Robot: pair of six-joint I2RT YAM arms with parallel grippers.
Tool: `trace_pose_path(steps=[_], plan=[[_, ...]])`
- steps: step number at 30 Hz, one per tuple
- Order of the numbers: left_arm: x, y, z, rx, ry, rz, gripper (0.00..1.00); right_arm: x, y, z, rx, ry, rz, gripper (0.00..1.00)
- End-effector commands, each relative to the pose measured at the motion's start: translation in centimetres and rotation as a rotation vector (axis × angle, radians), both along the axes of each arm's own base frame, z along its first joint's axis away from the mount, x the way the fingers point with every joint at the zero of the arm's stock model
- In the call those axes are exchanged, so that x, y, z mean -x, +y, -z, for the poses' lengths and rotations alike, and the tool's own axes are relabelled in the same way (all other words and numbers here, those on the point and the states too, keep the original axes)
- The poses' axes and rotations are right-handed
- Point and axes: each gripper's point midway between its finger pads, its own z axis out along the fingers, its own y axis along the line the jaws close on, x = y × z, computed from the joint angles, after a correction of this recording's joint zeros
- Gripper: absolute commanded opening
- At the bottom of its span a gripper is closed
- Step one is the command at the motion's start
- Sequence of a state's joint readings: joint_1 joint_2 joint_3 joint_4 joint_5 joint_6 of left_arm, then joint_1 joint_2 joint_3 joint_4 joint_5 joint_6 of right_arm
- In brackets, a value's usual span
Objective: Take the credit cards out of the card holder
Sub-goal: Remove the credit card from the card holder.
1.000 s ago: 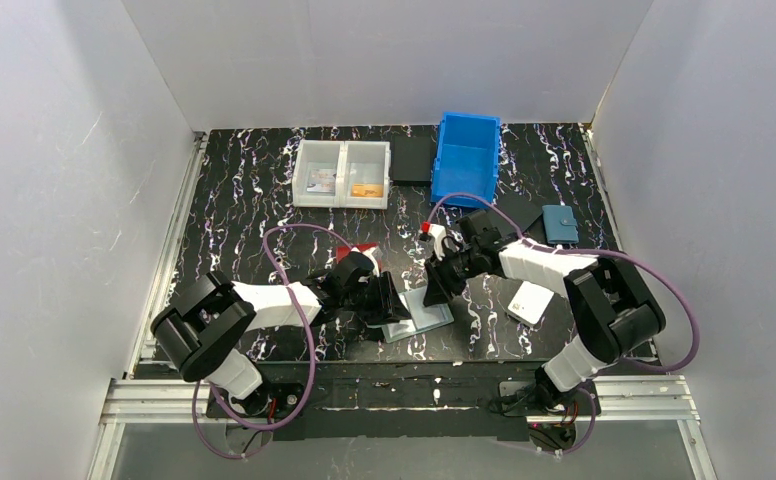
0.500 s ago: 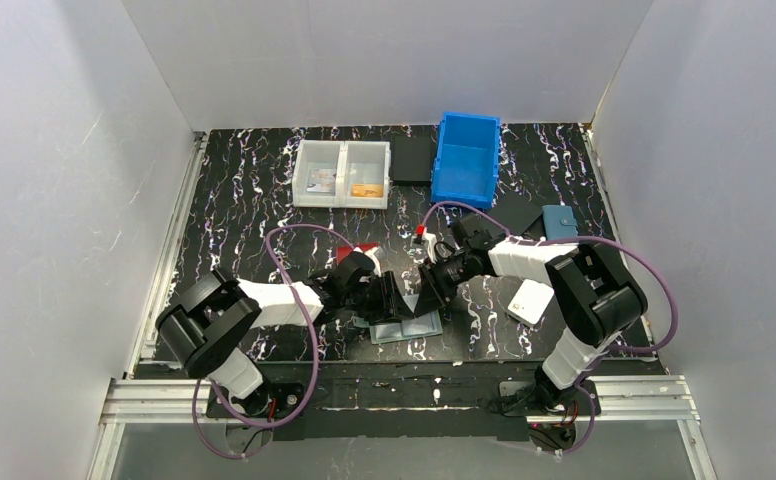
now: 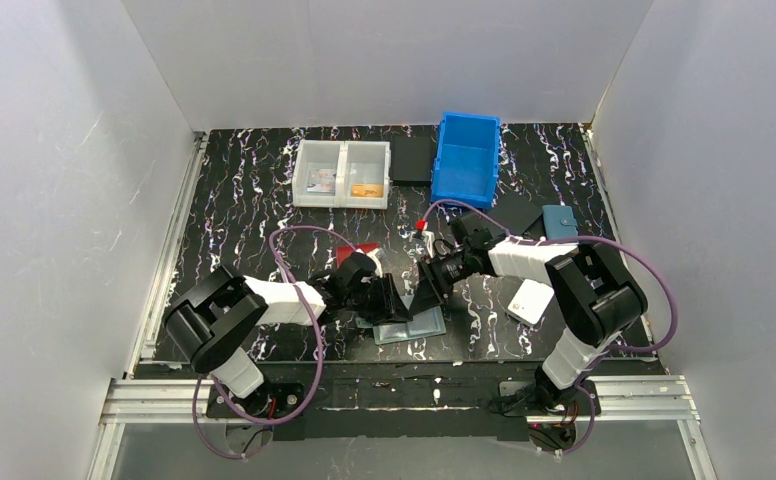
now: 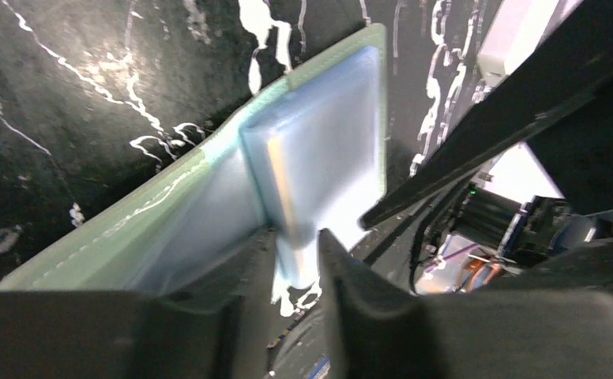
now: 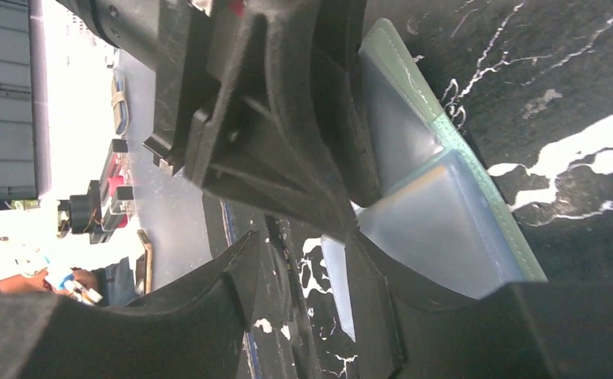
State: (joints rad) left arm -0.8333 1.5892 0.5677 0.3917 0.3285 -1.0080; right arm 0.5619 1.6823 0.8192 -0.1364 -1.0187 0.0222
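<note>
The sage-green card holder lies open on the table between both arms. In the left wrist view a stack of clear pocket leaves stands up from the card holder. Credit cards sit inside them, and the orange edge of one credit card shows. My left gripper is closing on the lower corner of that leaf stack. My right gripper is open beside the same stack; one of its fingers rests against the clear leaves, and a thin pale edge stands in its gap. From above, left gripper and right gripper meet over the holder.
A white two-bin tray at the back holds loose cards. Beside it are a black pad and a blue bin. A teal wallet and a white wallet lie right; a red wallet peeks out behind the left arm.
The right gripper swung slightly left at the holder, which slid a little toward the left arm. The left jaws narrowed on the leaf stack; the right jaws widened.
</note>
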Motion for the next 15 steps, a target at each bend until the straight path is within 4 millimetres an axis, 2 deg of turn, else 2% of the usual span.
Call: trace_pose_path(steps=[1,8,15], plan=[[0.8,1.4,2.6,-0.086,0.051,-0.013,0.18,-2.2,-0.8,-1.7,-0.014,-0.107,0.061,0.53],[1.1,2.5,4.4,-0.140,0.071,-0.038,0.01,-4.6,-3.3,0.0,0.159,-0.266,0.170,0.49],[1.2,3.1,4.6,-0.152,0.066,-0.057,0.00,-4.5,-4.0,1.1,0.207,-0.259,0.167,0.41]])
